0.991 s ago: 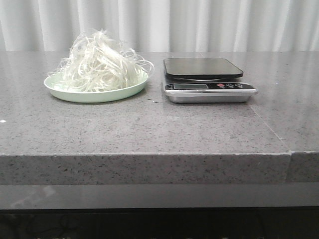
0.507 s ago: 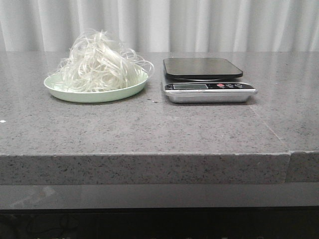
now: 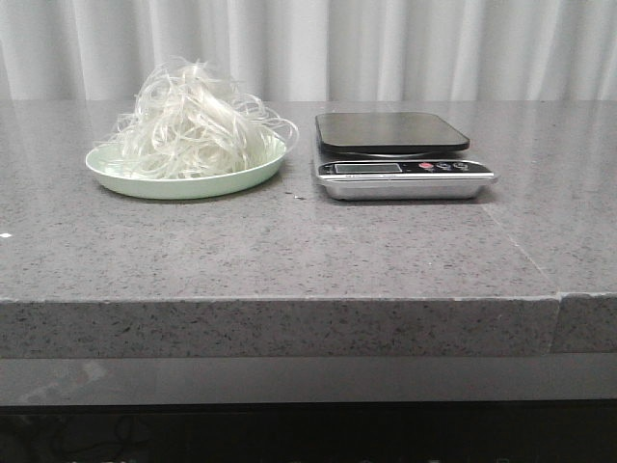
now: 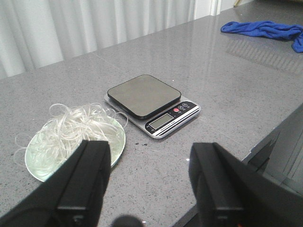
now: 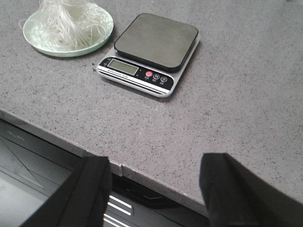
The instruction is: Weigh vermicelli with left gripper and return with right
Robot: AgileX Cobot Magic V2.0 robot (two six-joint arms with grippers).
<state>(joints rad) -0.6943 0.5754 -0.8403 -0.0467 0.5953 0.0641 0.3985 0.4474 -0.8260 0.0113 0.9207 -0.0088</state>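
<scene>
Vermicelli (image 3: 193, 121) sits piled in a pale green plate (image 3: 183, 183) on the left side of the grey stone surface (image 3: 289, 251). White wiry strands, fluffy mound, a few loops hang over the plate rim on the right side toward the scale. Same pile shows in the left wrist view (image 4: 71, 132) and at the far edge of the right wrist view (image 5: 66, 19).

Scale (image 3: 403, 154) stands just right of the plate, close beside it, not touching. Black square platform (image 3: 390, 132) on top, bare. Silver base with a display (image 3: 366, 168) and small buttons (image 3: 441, 166) on the near face; button at left of the row looks red. Display reading too small to make out.

Left tool (image 4: 151, 184) is up off the surface on the near side, fingers (image 4: 85, 179) spread wide apart, holding nothing. Plate and scale lie beyond it, well apart from the fingertips.

Right tool (image 5: 156, 194) is also off the surface, out past the near edge, fingers (image 5: 227, 189) spread apart, gripping nothing. Scale is well beyond it, plate further off to the left.

Neither arm appears in the front view.

Blue cloth (image 4: 267, 30) lies crumpled at the far right of the surface, well apart from the scale, seen only in the left wrist view. White curtain (image 3: 308, 48) hangs behind the surface. A seam in the stone (image 3: 521, 251) runs from near the scale's right corner toward the near edge.
</scene>
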